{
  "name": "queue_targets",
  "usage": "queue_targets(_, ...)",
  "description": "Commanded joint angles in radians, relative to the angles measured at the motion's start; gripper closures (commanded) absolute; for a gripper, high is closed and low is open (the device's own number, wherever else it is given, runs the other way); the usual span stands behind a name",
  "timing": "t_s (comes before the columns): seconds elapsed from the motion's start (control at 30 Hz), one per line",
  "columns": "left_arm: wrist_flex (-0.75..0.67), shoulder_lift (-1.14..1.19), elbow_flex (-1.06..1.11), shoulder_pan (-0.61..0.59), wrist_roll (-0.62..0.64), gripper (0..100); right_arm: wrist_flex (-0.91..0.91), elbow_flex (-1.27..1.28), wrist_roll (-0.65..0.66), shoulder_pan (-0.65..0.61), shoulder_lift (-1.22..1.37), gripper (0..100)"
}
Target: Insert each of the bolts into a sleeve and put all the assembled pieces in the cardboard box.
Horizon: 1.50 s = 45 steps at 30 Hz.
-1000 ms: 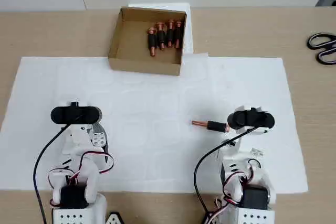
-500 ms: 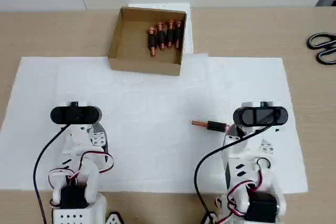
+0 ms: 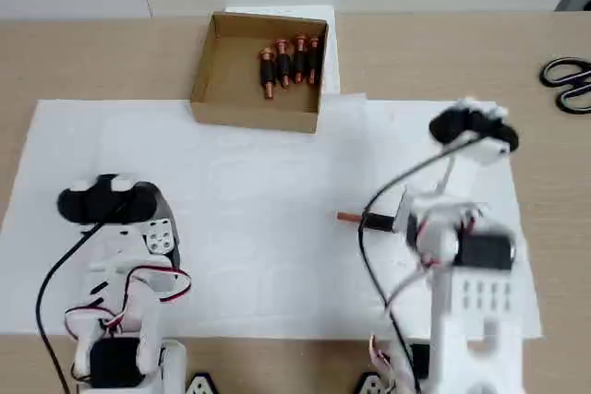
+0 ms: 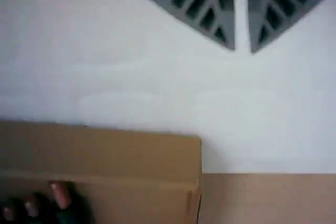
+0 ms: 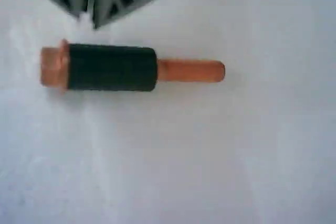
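Observation:
An assembled piece, a copper bolt in a black sleeve (image 3: pixel 369 220), lies on the white paper in front of the right arm. In the right wrist view the same bolt in its sleeve (image 5: pixel 113 67) lies flat, with my right gripper (image 5: pixel 89 15) shut and empty just beside its head end. The cardboard box (image 3: pixel 214 71) stands at the far middle of the table with several assembled pieces (image 3: pixel 289 62) in its right part. My left gripper (image 4: pixel 241 43) hovers shut over bare paper, short of the box wall (image 4: pixel 105 153). Copper bolt ends (image 4: pixel 59 195) peek out inside the box.
White paper (image 3: pixel 259 182) covers the work area on a wooden table. Scissors (image 3: pixel 568 83) lie at the far right edge. Cables hang from both arms near the front.
The right arm has lifted and swung, its wrist now higher and farther from the front edge. The left arm's wrist shifted slightly left. The assembled piece on the paper has not moved.

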Motion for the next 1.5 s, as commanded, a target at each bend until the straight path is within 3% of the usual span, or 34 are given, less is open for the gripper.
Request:
queue_targets(0.0,0.035,-0.006,-0.073,-0.005,-0.003,99,0.120,-0.189,-0.054,-0.045,0.202,99.5)
queue_targets(0.2,0.118,0.029,-0.163,-0.006,-0.025,99,0.268,-0.404,-0.057,-0.170,0.349,99.5)
queue_targets(0.3,0.118,0.126,-0.216,-0.057,-0.018,99,0.262,-0.493,-0.109,-0.156,0.392,99.5)
queue_targets(0.43,0.060,0.319,-0.314,-0.150,-0.017,99,0.272,-0.568,-0.305,-0.067,0.441,99.1)
queue_targets(0.53,0.052,0.476,-0.410,-0.192,-0.011,99,0.262,-0.577,-0.321,-0.005,0.452,99.1)
queue_targets(0.67,0.055,0.663,-0.539,-0.226,0.089,99,0.326,-0.575,-0.399,-0.005,0.450,99.1)
queue_targets(0.97,0.052,0.965,-0.711,-0.219,0.245,99,0.317,-0.436,-0.694,-0.051,0.452,99.1)
queue_targets(1.3,0.012,1.031,-0.759,-0.074,0.245,99,0.271,-0.377,-0.752,-0.054,0.579,99.1)
queue_targets(1.47,-0.023,1.033,-0.757,-0.069,0.245,99,0.223,-0.379,-0.769,-0.058,0.676,99.0)
